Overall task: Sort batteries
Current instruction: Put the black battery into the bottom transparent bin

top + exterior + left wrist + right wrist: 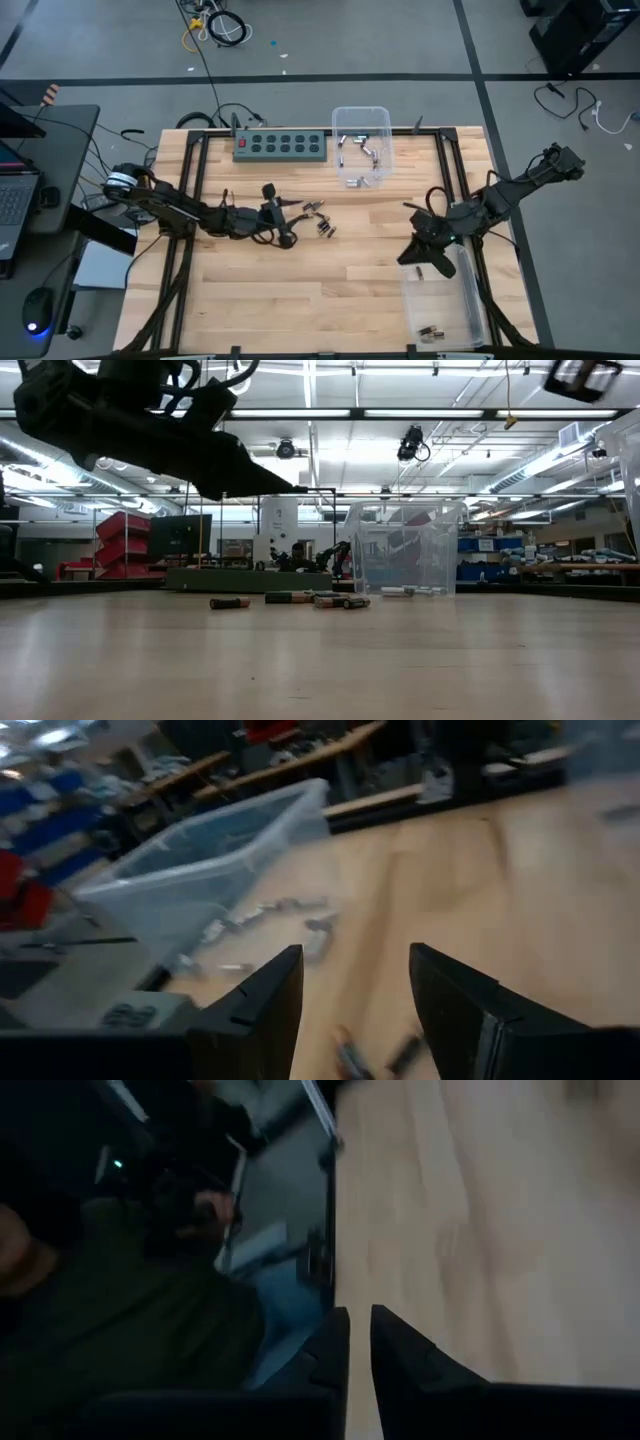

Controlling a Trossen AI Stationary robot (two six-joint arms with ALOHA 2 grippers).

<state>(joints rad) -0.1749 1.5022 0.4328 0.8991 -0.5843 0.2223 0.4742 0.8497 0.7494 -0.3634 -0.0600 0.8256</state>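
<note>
Several small batteries (pixel 320 220) lie loose on the wooden table at its middle; the low view shows them in a row (pixel 290 599). My left gripper (pixel 292 228) hovers just left of them, open, with two batteries (pixel 372 1054) showing beyond the gap between its fingers. My right gripper (pixel 416 258) hangs above the table's right half, beside the near clear bin (pixel 470 310). Its fingers (pixel 335 1350) are nearly together, with only a thin slit and nothing in it.
A clear bin (pixel 362 148) holding several batteries stands at the far middle of the table. A green power strip (pixel 280 147) lies to its left. The near right bin holds a few batteries (pixel 430 332). Bare wood lies between the loose batteries and the right arm.
</note>
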